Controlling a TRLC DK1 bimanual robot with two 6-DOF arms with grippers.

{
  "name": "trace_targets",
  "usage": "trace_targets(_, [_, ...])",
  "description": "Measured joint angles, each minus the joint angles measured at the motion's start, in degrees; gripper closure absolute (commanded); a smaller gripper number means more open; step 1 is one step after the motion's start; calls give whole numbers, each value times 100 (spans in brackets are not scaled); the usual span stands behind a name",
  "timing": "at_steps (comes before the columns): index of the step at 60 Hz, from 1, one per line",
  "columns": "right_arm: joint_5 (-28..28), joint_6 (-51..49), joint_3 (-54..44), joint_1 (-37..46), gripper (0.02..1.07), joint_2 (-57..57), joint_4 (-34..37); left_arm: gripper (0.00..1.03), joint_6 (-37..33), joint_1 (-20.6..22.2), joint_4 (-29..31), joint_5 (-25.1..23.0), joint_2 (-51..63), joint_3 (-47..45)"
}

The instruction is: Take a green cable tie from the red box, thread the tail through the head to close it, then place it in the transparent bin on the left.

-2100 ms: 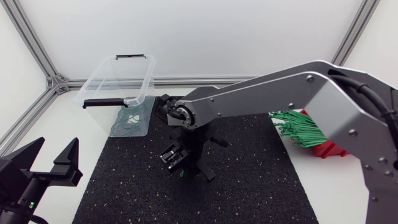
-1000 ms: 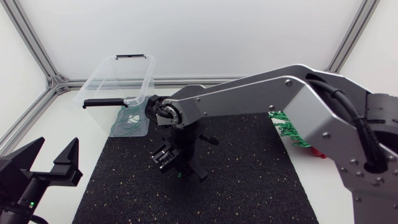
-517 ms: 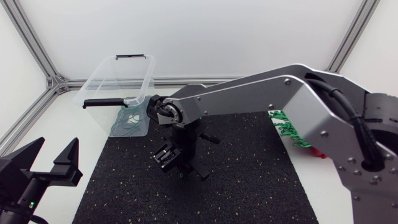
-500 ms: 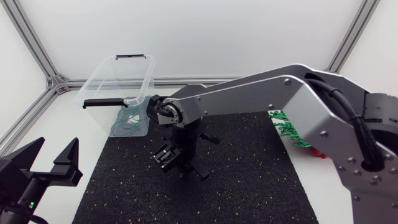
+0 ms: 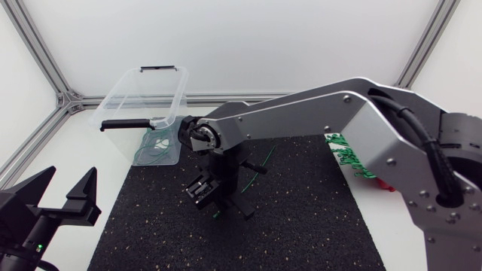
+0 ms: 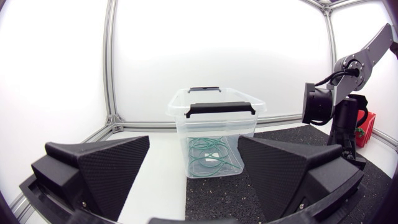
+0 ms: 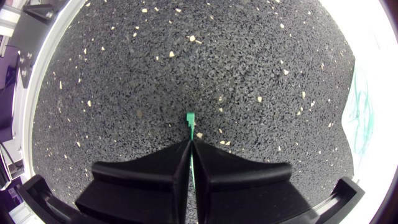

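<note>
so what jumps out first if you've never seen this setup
The big silver right arm stretches over the black mat, its pincer pointing down and shut on a single green cable tie. Next, the transparent bin at the back left, with looped green ties already inside. The left pincer sits open at the near left.

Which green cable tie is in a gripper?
The straight green cable tie pinched in the right gripper; the others lie in the red box or transparent plastic bin.

Left end effector [image 6: 193,140] with fingers spread wide, transparent bin [image 6: 214,124] ahead between them where white surface [image 6: 155,186] meets black mat [image 6: 217,196], looped green cable ties [image 6: 213,158] inside, right arm [image 6: 339,99] beside it, red box [image 6: 365,121] behind.
</note>
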State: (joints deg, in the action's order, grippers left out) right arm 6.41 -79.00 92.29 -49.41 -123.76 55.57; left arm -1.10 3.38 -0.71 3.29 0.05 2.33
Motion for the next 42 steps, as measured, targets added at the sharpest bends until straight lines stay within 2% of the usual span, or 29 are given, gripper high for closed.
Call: trace_targets(42, [581,1445,896,164,101,179,527,5,-7,120,4,-2,-24,0])
